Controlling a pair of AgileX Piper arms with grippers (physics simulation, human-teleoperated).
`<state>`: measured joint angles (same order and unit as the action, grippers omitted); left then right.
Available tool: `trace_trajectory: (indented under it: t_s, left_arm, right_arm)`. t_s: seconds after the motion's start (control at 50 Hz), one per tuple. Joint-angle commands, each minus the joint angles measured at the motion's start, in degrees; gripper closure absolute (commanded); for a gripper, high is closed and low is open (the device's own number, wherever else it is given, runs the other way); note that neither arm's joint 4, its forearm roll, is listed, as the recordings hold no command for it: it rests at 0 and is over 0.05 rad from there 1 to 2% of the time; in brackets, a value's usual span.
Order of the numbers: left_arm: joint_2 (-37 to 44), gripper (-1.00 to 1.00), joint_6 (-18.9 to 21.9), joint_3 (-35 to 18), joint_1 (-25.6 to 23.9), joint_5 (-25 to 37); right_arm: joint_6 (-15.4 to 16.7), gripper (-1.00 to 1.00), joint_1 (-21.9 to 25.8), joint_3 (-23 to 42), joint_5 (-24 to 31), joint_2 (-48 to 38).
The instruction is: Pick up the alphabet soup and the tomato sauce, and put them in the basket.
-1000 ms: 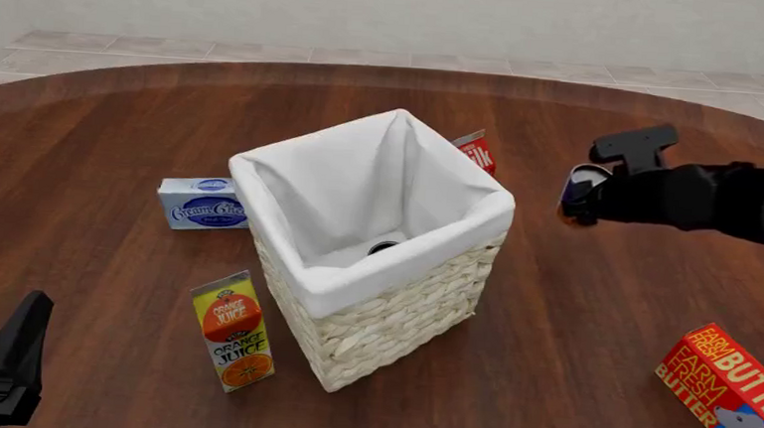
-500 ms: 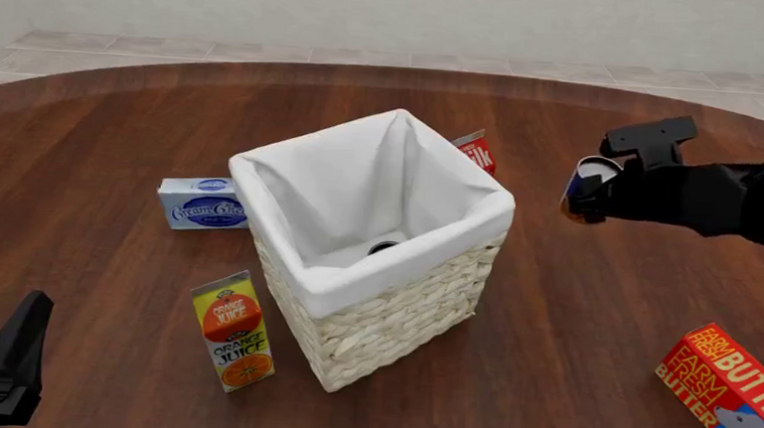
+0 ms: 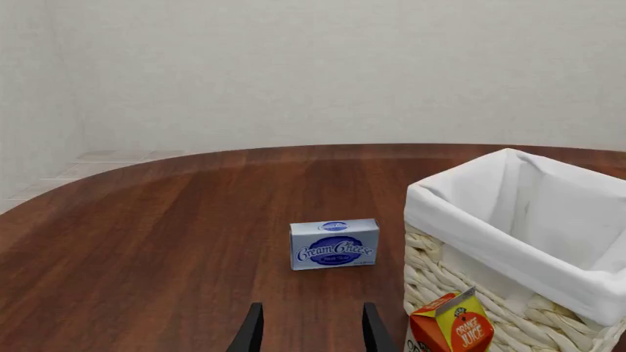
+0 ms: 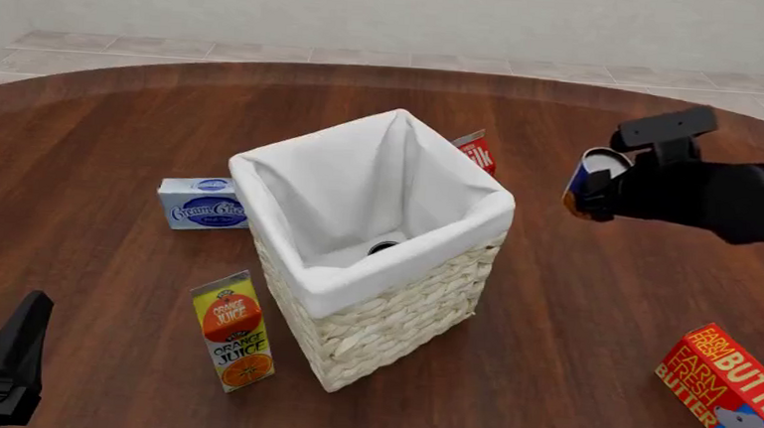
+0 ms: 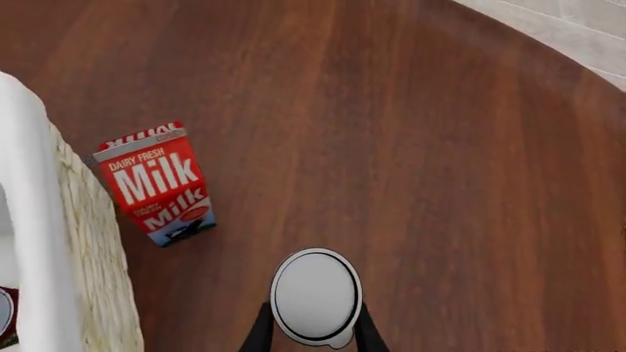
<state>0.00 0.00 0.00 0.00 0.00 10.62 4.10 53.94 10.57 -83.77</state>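
The alphabet soup [image 4: 583, 187], a blue can with a grey top, hangs tilted in the air to the right of the basket [image 4: 390, 314], with my right gripper [image 4: 596, 194] shut on it. From the right wrist camera its grey lid [image 5: 315, 293] shows between the fingers [image 5: 260, 331]. The tomato sauce [image 4: 384, 246] lies at the bottom of the white-lined basket; a sliver of its red label [image 5: 4, 315] shows past the basket's wall [image 5: 93, 242]. My left gripper [image 4: 8, 360] stands open and empty at the near left, its fingers [image 3: 251, 331] apart over bare table.
A cream cheese box [image 4: 203, 203] lies left of the basket, and an orange juice carton [image 4: 233, 329] stands at its near left corner. A milk carton [image 4: 476, 152] lies behind the basket. A butter box [image 4: 729, 392] sits at the near right.
My right gripper has carried the alphabet soup a little to the right and upward, and the can is tilted more. The left arm has not moved.
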Motion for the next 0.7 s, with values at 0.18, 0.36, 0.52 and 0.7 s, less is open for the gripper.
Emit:
trace_trajectory:
  t_s: [0.18, 0.36, 0.52, 0.7]
  left_arm:
    - [0.0, -1.0, 0.0, 0.0, 0.0, 0.0]
    - [0.0, -1.0, 0.0, 0.0, 0.0, 0.0]
    - [0.0, -1.0, 0.0, 0.0, 0.0, 0.0]
    - [0.0, -1.0, 0.0, 0.0, 0.0, 0.0]
  right_arm:
    - [-1.3, 1.0, 0.6, -0.3, 2.4, 5.5]
    - [-1.2, 1.0, 0.8, -0.3, 4.1, 8.0]
    - [-1.4, 1.0, 1.5, 0.7, 5.7, 9.8]
    - [-1.5, 1.0, 2.0, 0.9, 6.8, 11.4]
